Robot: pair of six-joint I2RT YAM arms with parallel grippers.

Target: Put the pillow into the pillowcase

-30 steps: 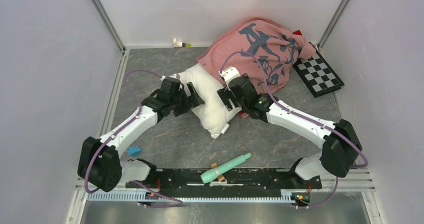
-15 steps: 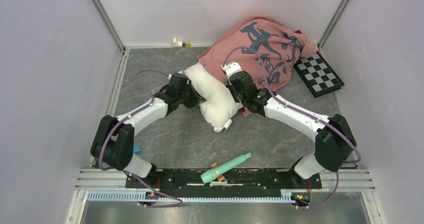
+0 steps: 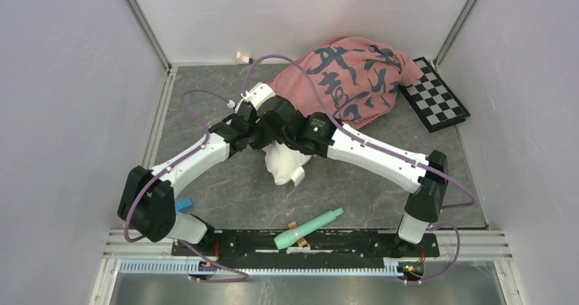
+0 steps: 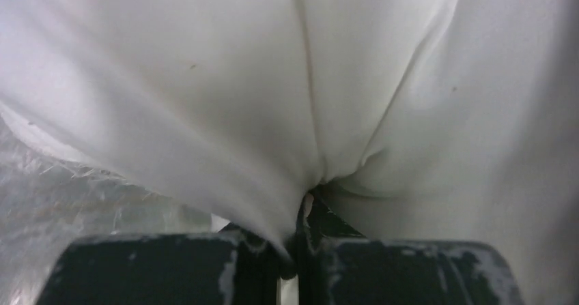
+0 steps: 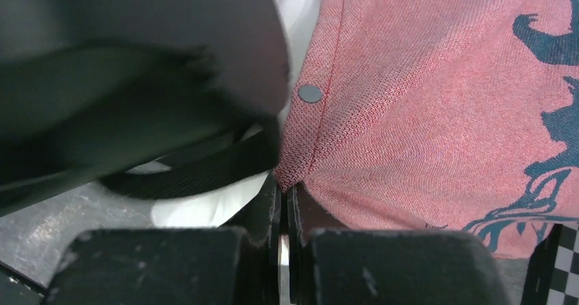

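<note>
Grey marbled table (image 3: 225, 182) inside a white-walled enclosure, seen from above, with two robot arms reaching in from the near edge and meeting close together at the middle. Largest on it was the pillowcase (image 3: 355, 80), faded pinkish-red with dark brush marks, heaped at the far right, its corner touching a black-and-white checkerboard (image 3: 434, 97). Just nearer lay the pillow (image 3: 287, 163), white and puffy, its near end showing below the arms. The arms hid its far end, so whether any of it had entered the case could not be told. In its wrist view the left tool (image 4: 302, 216) was pressed together on a fold of white pillow cloth. In its own view the right tool (image 5: 285, 202) was pinching the pillowcase hem, just below a dark snap button (image 5: 310, 93), with the left arm's dark bulk crowding that view. A teal cylinder (image 3: 307, 228) and a small blue block (image 3: 182, 205) lay near the arm bases. The step in hand was probably feeding the pillow through the opening. Done well, the right tool would lift the hem up and away to widen the mouth while the left pushed the pinched corner inward. Both grips were thin folds of cloth and could slip, and the crossed wrists left little room.
</note>
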